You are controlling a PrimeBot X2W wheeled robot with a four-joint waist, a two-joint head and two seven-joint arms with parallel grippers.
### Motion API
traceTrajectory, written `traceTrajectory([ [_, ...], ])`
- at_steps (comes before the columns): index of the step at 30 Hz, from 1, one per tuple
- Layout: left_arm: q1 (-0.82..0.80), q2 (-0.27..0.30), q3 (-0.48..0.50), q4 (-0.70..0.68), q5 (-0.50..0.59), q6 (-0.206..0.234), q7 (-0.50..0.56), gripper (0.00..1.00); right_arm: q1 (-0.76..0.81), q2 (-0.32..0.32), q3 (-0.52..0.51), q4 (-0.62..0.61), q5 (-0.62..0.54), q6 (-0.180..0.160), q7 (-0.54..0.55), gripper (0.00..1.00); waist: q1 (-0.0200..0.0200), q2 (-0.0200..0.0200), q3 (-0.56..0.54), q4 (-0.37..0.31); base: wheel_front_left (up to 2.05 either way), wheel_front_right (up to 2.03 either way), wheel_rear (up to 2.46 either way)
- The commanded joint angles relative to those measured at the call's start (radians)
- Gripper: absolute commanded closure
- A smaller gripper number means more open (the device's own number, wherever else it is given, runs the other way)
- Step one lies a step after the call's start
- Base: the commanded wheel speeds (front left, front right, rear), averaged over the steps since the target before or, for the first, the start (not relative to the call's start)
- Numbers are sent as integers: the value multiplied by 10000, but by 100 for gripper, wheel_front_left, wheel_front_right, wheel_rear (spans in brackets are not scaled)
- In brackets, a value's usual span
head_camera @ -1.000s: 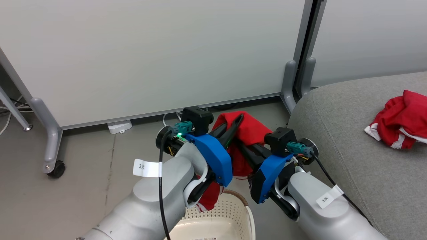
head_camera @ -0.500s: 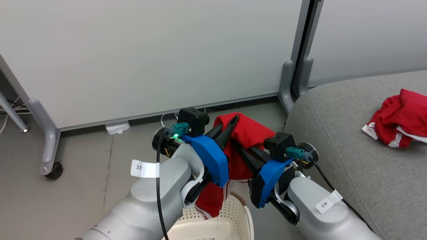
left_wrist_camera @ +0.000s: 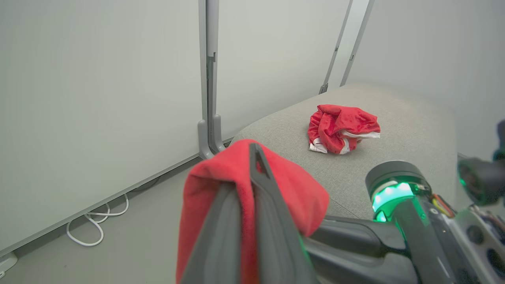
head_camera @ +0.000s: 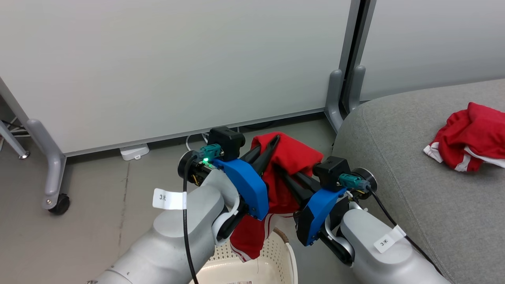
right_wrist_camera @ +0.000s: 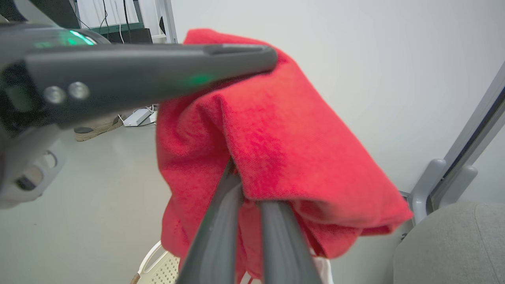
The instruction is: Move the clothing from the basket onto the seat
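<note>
**Two grippers hold one red garment over the basket**

Pale wall panels on grey wheeled legs fill the back of the scene, with a grey floor below them. The grey sofa takes up the robot's right side, its rounded edge close to the right arm.

Both pale forearms rise from the bottom of the head view and angle inward, so the wrists sit near each other and the dark fingers cross. The left arm slants up towards the right; the right arm slants up towards the left.

The cream basket stands on the floor between and under the two arms, beside the sofa.

A red garment hangs in the air above the basket, bunched over both sets of fingers, and its white-trimmed lower end dangles down to the basket's rim. The other red garment lies crumpled on the sofa cushion, well apart from the grippers.

The left gripper has its fingers pressed together with red cloth pinched between them. The right gripper is likewise almost fully closed, its tips buried in a fold of the same garment
</note>
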Motion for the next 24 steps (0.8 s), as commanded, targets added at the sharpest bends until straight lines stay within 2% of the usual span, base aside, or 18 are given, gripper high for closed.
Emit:
traceTrajectory([
  [1,-146,50,-28,39,-50,-18,-48,100,102,-20,-32,-48,-44,1,-63,100,0,0,8,-8,0,0,0],
  [3,-124,58,-26,79,-53,-16,-61,100,97,-25,-34,-77,-64,1,-63,100,0,0,21,-32,0,0,0],
  [4,-104,64,-23,102,-50,-7,-77,83,89,-28,-38,-92,-81,1,-62,100,0,0,28,-44,0,0,0],
  [5,-76,80,-24,135,-39,13,-94,44,73,-37,-48,-120,-119,1,-63,100,0,0,37,-58,0,0,0],
  [6,-54,95,-31,162,-4,37,-118,0,50,-51,-66,-151,-165,1,-62,100,0,0,46,-72,0,0,0],
  [15,727,489,511,-127,485,89,-534,0,113,-229,-431,-454,-536,1,-62,100,0,0,115,-104,0,0,0],
  [24,3155,1196,3264,-2393,2520,342,-544,0,348,-415,-932,-795,-898,1,-62,100,0,0,199,31,0,0,0],
])
